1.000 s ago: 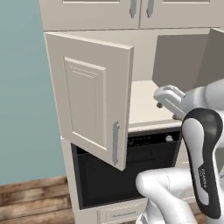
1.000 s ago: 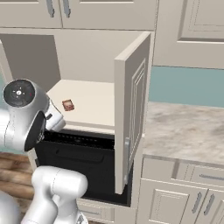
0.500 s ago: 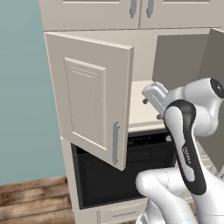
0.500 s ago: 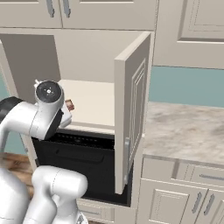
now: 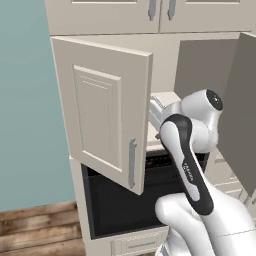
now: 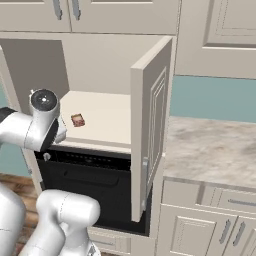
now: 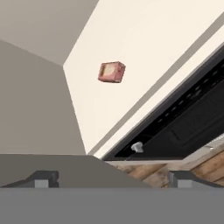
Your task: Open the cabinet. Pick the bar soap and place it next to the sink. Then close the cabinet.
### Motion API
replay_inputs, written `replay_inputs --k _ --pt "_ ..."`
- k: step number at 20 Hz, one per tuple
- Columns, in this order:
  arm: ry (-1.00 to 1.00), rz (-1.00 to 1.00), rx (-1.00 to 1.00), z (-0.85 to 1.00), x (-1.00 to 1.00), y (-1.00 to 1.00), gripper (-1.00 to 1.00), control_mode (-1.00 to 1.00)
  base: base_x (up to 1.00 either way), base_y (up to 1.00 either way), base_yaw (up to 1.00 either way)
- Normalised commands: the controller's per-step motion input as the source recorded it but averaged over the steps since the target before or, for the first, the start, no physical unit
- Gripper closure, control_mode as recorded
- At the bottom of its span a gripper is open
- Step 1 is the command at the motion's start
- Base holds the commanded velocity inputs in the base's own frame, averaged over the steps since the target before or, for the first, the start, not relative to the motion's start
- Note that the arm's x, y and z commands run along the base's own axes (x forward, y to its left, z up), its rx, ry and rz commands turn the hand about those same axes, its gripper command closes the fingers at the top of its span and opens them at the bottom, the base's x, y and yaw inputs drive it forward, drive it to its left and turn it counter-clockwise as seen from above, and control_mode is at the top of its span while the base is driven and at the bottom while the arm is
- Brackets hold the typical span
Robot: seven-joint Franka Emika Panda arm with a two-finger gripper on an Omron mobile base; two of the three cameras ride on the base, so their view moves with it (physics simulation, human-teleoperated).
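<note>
Hand view: my pincer [image 7: 113, 178] is wide apart, and the bar soap [image 7: 111, 71] sits upper middle, far off. Reaching crooked could knock it away.

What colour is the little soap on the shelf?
The soap is reddish-pink with a paler middle, best seen in the hand view.

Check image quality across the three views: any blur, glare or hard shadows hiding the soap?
Hand view: sharp, evenly lit, bar soap clear on the cream shelf, no glare. Right base view: soap small but distinct; the cabinet interior's left wall is shaded grey. Left base view: soft rendering, flat light, the open left door and the arm block the shelf.
</note>
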Motion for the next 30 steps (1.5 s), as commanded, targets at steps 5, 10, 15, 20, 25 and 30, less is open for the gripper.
replay_inputs --k 5,10,15,20,25,30 --pt "0.04 0.04 0.04 0.00 0.00 0.48 -1.00 -1.00 0.00 0.00 0.00" --pt "0.01 0.12 0.04 0.00 -0.11 0.55 -1.00 -1.00 0.00 0.00 0.00" --pt "0.00 0.18 0.02 0.00 -0.23 0.66 -1.00 -1.00 0.00 0.00 0.00" --pt "0.00 0.19 0.00 0.00 -0.27 0.70 -1.00 -1.00 0.00 0.00 0.00" --pt "0.00 0.17 0.00 -0.04 -0.22 0.74 -1.00 -1.00 0.00 0.00 0.00" --pt "0.00 0.05 0.00 0.00 -0.22 0.34 -1.00 -1.00 0.00 0.00 0.00"
